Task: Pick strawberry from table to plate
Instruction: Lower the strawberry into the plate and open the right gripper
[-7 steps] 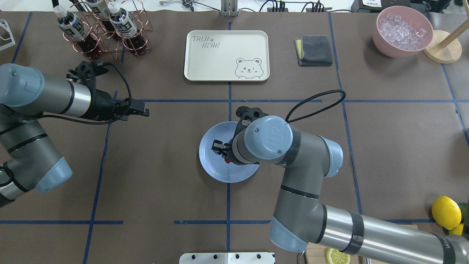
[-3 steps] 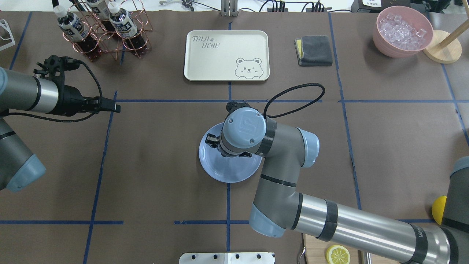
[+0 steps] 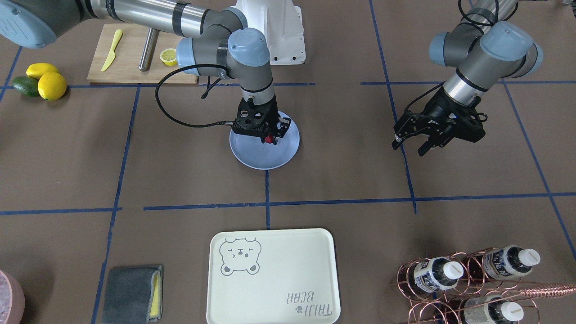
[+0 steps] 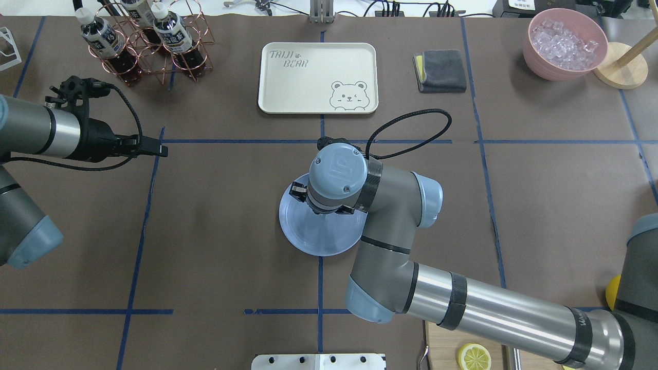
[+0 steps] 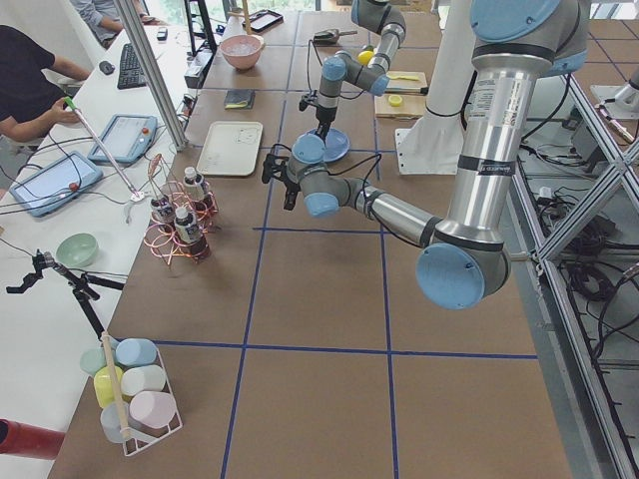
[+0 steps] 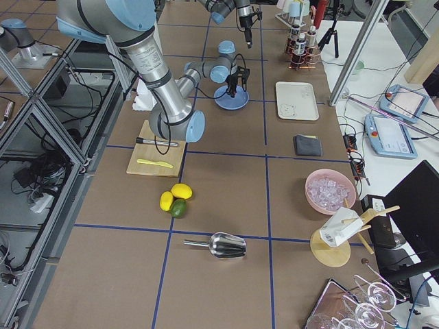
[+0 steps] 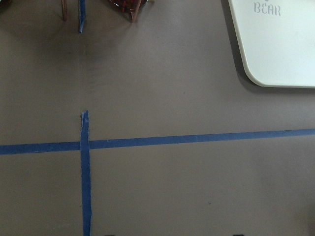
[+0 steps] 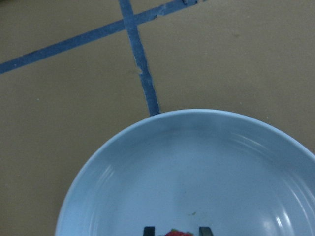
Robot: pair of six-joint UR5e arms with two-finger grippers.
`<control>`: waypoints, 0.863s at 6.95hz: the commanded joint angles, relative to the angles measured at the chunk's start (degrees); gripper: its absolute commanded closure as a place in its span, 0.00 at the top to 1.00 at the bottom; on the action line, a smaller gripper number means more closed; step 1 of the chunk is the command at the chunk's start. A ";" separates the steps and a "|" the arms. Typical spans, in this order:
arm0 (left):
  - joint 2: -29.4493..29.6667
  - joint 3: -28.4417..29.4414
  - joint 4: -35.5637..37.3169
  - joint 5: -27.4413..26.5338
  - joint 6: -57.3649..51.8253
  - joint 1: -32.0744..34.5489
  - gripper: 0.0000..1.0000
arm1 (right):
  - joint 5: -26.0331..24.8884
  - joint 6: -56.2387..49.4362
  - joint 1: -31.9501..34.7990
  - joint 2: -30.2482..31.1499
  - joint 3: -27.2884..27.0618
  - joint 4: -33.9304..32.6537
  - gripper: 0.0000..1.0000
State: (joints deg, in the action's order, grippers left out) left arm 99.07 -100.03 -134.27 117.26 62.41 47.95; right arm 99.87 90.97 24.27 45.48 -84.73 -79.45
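Right gripper point(image 3: 268, 137), strawberry point(image 3: 268, 140) pinched, has swung upright over the plate point(image 4: 308, 241); left gripper point(image 4: 160, 150) retreated toward nine o'clock.

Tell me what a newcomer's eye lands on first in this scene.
The right gripper points straight down over the light blue plate at the centre of the table, with a small red strawberry between its fingertips. The left gripper hangs open and empty off to the side, above bare paper. A cream bear tray lies beyond the plate, on the side away from the robot.
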 commanded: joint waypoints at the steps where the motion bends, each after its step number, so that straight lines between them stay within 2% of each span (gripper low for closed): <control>1: -0.01 -0.08 -0.03 -0.10 -0.01 -0.05 0.84 | 0.06 -0.36 0.08 0.13 0.18 -0.45 0.00; 6: 0.34 0.54 -0.03 -0.19 0.08 -0.23 0.86 | 0.50 -0.36 -0.01 0.31 0.70 -0.36 0.00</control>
State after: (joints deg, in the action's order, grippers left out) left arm 99.39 -99.61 -134.30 117.13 62.47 47.79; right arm 100.28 90.62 24.27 45.70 -84.04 -79.81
